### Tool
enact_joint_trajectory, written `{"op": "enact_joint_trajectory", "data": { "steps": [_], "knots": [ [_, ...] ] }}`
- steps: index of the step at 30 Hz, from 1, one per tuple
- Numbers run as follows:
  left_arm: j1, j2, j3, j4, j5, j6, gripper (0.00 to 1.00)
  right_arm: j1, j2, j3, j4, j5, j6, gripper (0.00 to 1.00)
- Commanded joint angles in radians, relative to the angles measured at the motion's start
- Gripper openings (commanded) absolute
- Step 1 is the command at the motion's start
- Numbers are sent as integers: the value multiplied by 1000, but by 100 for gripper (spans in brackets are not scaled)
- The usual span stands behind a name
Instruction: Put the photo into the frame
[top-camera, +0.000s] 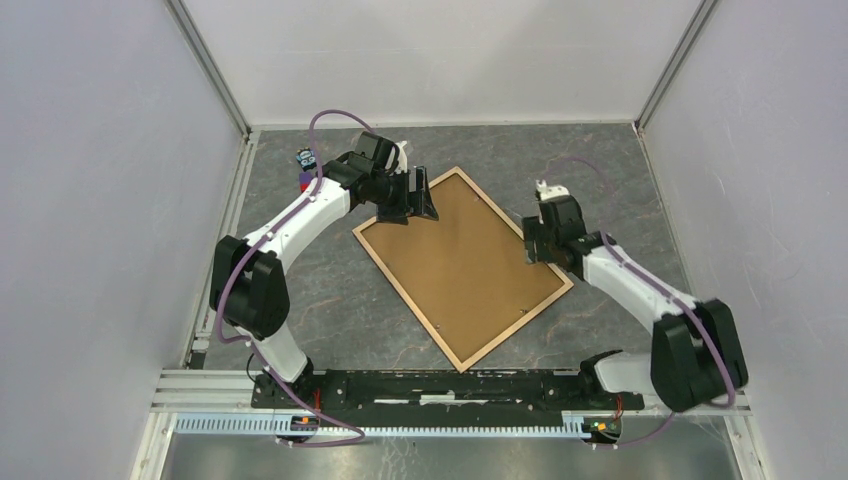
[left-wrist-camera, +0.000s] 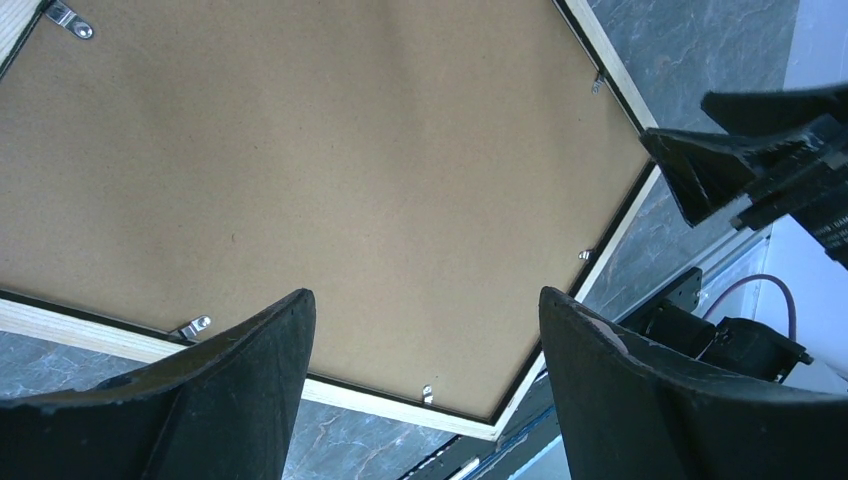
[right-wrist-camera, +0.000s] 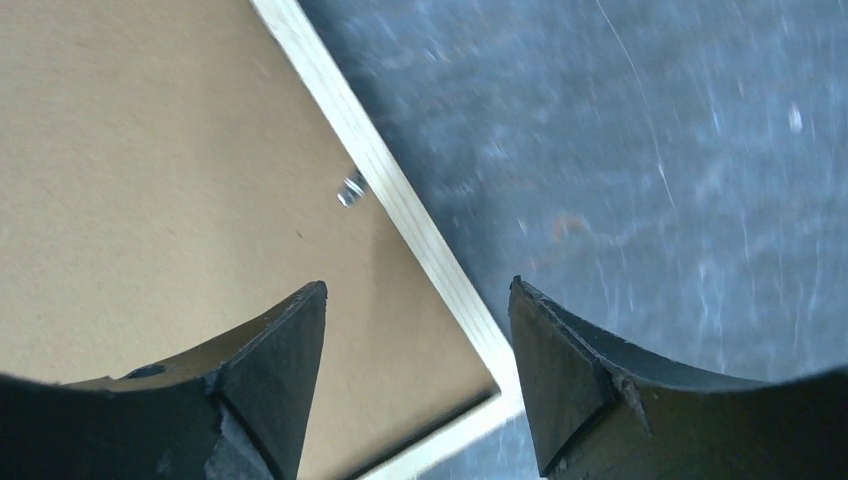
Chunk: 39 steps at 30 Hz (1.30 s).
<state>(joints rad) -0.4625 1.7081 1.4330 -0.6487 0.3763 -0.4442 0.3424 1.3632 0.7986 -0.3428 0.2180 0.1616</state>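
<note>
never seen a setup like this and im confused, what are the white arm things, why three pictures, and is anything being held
The white things are two robot arms fixed at the near edge of a grey table. One picture looks down from above; the other two come from small cameras on each wrist, so the dark wedges at the bottom are that arm's own fingers. On the table lies a picture frame, back side up: pale wooden rails around a brown backing board with small metal clips. The left tool hovers over the frame's far-left edge and the right tool over its right edge. Both are open and hold nothing. No photo is visible in any view.
</note>
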Motion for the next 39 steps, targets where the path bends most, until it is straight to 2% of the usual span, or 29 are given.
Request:
{"op": "enact_joint_trajectory", "data": {
  "steps": [1, 4, 7, 10, 14, 18, 20, 23, 25, 27, 31, 36, 39],
  "knots": [
    [-4, -34, -8, 39, 25, -45, 88, -38, -177, -127, -44, 85, 260, 73],
    [-6, -32, -10, 38, 25, -44, 88, -59, -261, -174, -122, 133, 508, 70],
    [-5, -33, -11, 39, 20, -45, 88, -61, -267, -193, -191, 93, 633, 65],
    [-5, -33, -11, 40, 18, -43, 88, -60, -265, -218, -204, 102, 712, 60],
    [-5, -31, -14, 38, 16, -41, 88, -60, -264, -261, -212, 144, 799, 59],
    [-6, -31, -12, 39, 25, -46, 88, -60, -267, -323, -158, 127, 846, 58],
    [-5, -34, -11, 38, 31, -48, 88, -61, -257, -338, -128, 133, 846, 54],
    [-5, -37, -10, 40, 30, -47, 88, -61, -224, -330, -99, 159, 827, 47],
    [-6, -37, -9, 39, 30, -46, 88, -62, -198, -322, -68, 178, 806, 36],
    [-6, -39, -8, 39, 29, -46, 88, -68, -173, -317, -20, 190, 773, 20],
    [-6, -42, -11, 39, 27, -45, 89, -97, -114, -296, 121, 191, 620, 1],
    [-5, -43, -9, 38, 30, -47, 89, -126, 42, -158, 236, 115, 262, 0],
    [-5, -46, -8, 39, 31, -47, 89, -132, 114, -102, 292, 13, 160, 0]
  ]
}}
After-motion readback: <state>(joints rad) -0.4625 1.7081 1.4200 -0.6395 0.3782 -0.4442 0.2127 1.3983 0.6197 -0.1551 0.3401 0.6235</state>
